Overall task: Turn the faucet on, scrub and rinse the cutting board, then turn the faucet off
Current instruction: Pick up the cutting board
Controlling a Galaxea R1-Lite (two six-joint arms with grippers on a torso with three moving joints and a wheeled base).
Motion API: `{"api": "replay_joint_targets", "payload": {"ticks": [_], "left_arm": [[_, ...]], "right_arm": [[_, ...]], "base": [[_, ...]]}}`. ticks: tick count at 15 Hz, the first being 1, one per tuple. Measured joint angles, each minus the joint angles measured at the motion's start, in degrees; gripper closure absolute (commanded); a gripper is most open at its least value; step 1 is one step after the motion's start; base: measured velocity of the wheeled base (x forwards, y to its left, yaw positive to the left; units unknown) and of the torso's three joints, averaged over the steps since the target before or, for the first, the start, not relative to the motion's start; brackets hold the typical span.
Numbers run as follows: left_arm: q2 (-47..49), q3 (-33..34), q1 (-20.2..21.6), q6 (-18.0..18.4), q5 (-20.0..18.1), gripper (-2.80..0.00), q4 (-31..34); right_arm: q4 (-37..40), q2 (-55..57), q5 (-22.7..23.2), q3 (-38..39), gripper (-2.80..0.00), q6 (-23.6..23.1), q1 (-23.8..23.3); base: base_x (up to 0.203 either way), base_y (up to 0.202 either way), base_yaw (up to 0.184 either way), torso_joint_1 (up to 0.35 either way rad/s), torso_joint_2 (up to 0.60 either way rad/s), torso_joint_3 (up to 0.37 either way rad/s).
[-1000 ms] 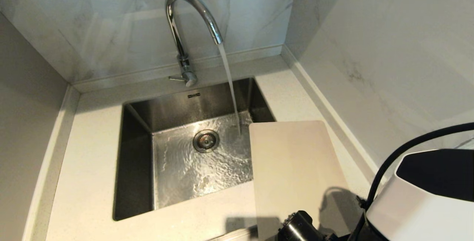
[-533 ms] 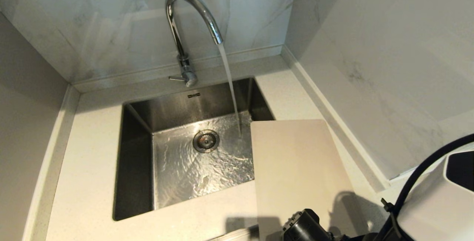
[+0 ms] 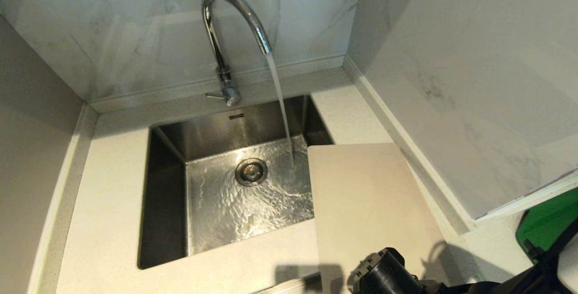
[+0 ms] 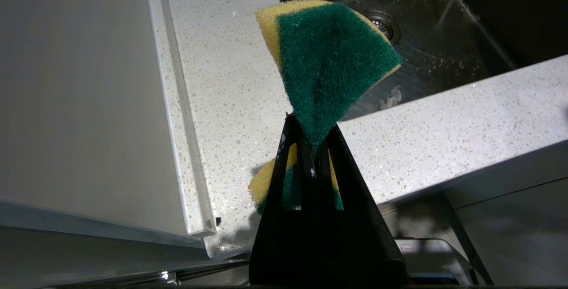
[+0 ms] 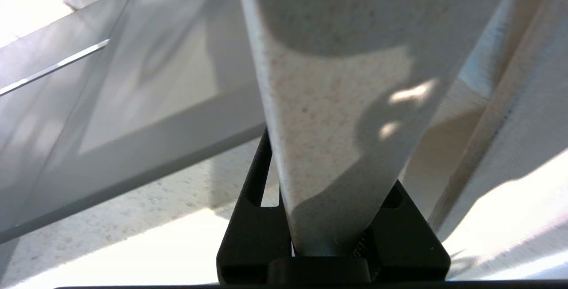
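Observation:
The chrome faucet [image 3: 226,18] stands behind the sink and water [image 3: 281,104] pours from its spout into the basin, its thin lever [image 3: 215,96] pointing left. The pale beige cutting board [image 3: 365,194] hangs over the sink's right rim, its far corner just beside the stream. My right gripper [image 5: 330,182] is shut on the board's [image 5: 337,102] near end at the bottom right of the head view. My left gripper [image 4: 313,133] shows only in its wrist view, parked over the counter's near left corner. It is shut on a green and yellow sponge [image 4: 328,58].
The steel sink [image 3: 167,194] has a round drain [image 3: 251,171] and rippling water on its floor. Marble walls close the back and right. A bright green flat object [image 3: 546,221] lies at the far right. Pale speckled counter [image 3: 113,185] surrounds the sink.
My right arm's white housing has swung down and out of the right of the head view, uncovering the green object. The board's far end has shifted slightly away and to the right.

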Motion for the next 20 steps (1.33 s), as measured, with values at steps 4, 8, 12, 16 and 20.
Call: {"api": "replay_joint_targets", "payload": {"ticks": [4, 8, 12, 16, 20], "left_arm": [[0.00, 0.00, 0.00, -0.01, 0.00, 0.00, -0.01], [0.00, 0.00, 0.00, -0.01, -0.02, 0.00, -0.01], [0.00, 0.00, 0.00, -0.01, 0.00, 0.00, -0.02], [0.00, 0.00, 0.00, -0.01, 0.00, 0.00, -0.02], [0.00, 0.00, 0.00, 0.00, 0.00, 0.00, -0.02]], "right_arm": [[-0.02, -3.41, -2.06, -0.02, 0.00, -5.49, -0.61], [-0.05, -7.54, -2.49, -0.05, 0.00, -12.33, -2.62], [-0.07, -12.13, -3.45, -0.13, 0.00, -18.75, -3.54], [-0.16, -17.01, -6.24, -0.16, 0.00, -26.61, -4.36], [-0.61, -21.40, -8.39, -0.16, 0.00, -33.07, -4.49]], "base": [[0.000, 0.000, 0.000, 0.000, 0.00, 0.000], [0.000, 0.000, 0.000, 0.000, 0.00, 0.000], [0.000, 0.000, 0.000, 0.000, 0.00, 0.000], [0.000, 0.000, 0.000, 0.000, 0.00, 0.000], [0.000, 0.000, 0.000, 0.000, 0.00, 0.000]]}}
